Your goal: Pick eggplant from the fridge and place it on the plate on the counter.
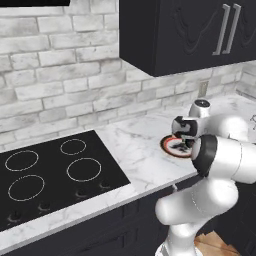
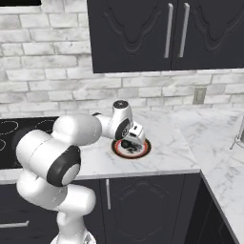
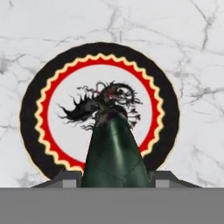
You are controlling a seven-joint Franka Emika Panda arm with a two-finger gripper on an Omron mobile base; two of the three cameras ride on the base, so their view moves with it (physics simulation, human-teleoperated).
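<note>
Eggplant (image 3: 114, 153) (dark green, tapered) is sitting clamped between the fingers (image 3: 70, 178), its tip pointing down over the centre of the plate (image 3: 33, 113). Plate is resting on the marble desk (image 1: 135, 150), beside the cooktop (image 1: 50, 175).

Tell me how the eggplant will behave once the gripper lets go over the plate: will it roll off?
The eggplant looks smooth, glossy and tapered, so it will probably tip over and may roll in a curve. The plate appears flat with no raised rim, so it likely won't stop a roll. The gripper holds it directly above the plate's centre, which should help; a low release seems safest.
</note>
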